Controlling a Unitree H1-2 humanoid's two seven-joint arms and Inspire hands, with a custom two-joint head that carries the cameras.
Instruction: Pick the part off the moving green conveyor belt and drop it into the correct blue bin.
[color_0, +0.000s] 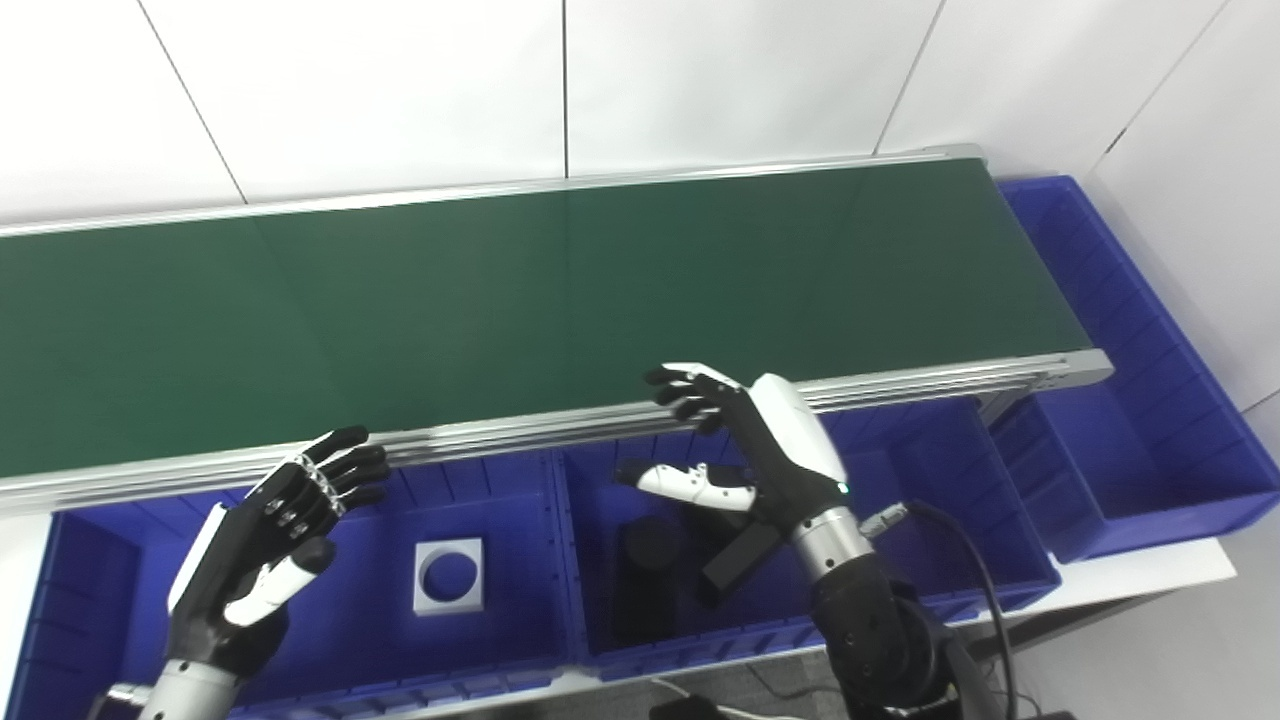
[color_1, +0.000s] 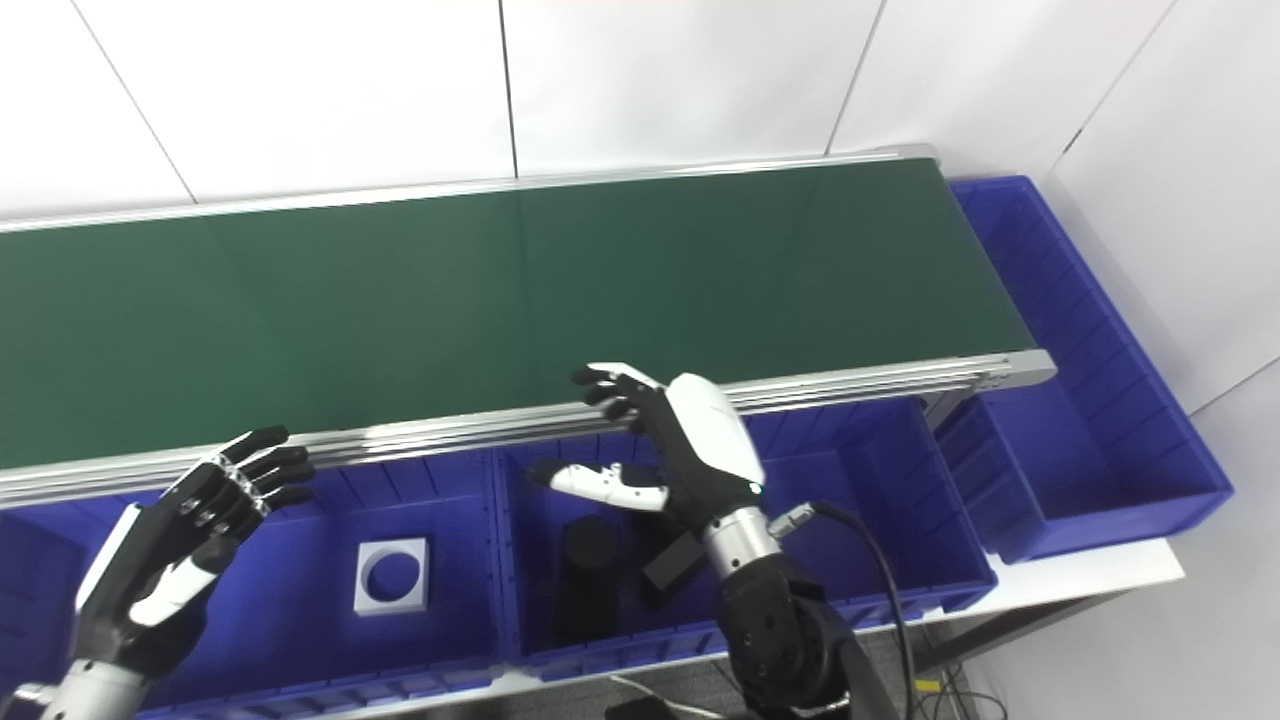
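The light is bright and even, without hard shadows. The white wall is almost overexposed, while the green belt shows a soft pale reflection of the wall panels. Inside the blue bins it is darker, and the black parts there are difficult to distinguish. Both pictures are slightly soft.

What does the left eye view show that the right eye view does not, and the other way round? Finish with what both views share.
Only the left eye view: more of the left-hand bin's outer end.
Only the right eye view: more bare wall and floor beyond the end bin.
Both: an empty green belt, the left hand and right hand open and holding nothing, a white square part with a round hole in the left-hand bin, and dark parts in the middle bin.
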